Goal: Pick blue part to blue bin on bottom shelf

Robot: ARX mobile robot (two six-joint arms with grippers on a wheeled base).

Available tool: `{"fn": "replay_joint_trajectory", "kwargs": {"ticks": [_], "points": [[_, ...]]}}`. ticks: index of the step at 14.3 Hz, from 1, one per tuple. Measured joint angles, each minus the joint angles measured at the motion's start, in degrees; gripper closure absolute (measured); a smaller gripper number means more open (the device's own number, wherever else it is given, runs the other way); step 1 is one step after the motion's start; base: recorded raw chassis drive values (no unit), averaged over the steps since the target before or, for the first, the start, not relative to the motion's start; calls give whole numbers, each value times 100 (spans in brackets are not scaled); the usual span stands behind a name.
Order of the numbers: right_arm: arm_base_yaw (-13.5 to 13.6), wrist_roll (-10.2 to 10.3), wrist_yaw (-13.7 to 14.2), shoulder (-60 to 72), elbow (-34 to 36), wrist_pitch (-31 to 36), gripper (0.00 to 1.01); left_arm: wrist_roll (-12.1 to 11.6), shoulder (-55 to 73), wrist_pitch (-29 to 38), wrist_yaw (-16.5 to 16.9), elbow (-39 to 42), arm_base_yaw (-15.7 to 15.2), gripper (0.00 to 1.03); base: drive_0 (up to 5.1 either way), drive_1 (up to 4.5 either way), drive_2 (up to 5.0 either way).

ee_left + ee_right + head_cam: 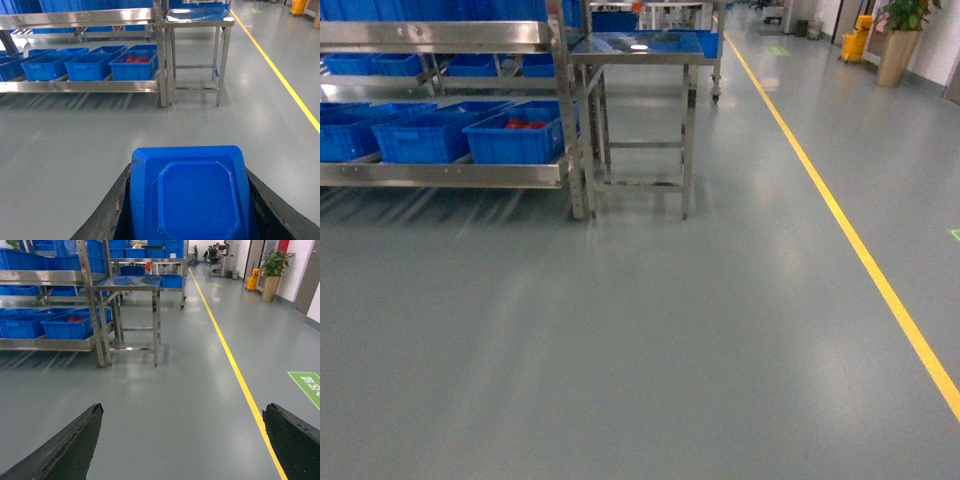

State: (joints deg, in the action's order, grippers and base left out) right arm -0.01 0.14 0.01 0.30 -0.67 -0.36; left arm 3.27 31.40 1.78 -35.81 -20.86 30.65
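Blue moulded plastic part [192, 195] sits clamped between the black fingers [107, 212] of the left end effector [190, 200], held level above the grey floor [75, 140]. Right end effector [182, 445] is spread wide with nothing between its fingers (neither arm shows in the head view). Farther off, the shiny steel bottom shelf [80, 86] carries blue plastic bins [90, 66], beside a small steel worktop [200, 20].

Neither arm shows up in the head view. The blue part [192, 192] runs off the bottom edge of the left wrist shot, and the red stuff inside one blue bin [520, 135] on the bottom shelf [440, 173] is too small to identify
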Motion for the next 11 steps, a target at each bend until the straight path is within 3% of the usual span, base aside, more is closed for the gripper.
{"fn": "replay_joint_trajectory", "kwargs": {"ticks": [11], "points": [[0, 0, -2, 0, 0, 4, 3, 2, 0, -9, -11, 0, -11, 60, 9, 421, -403]]}}
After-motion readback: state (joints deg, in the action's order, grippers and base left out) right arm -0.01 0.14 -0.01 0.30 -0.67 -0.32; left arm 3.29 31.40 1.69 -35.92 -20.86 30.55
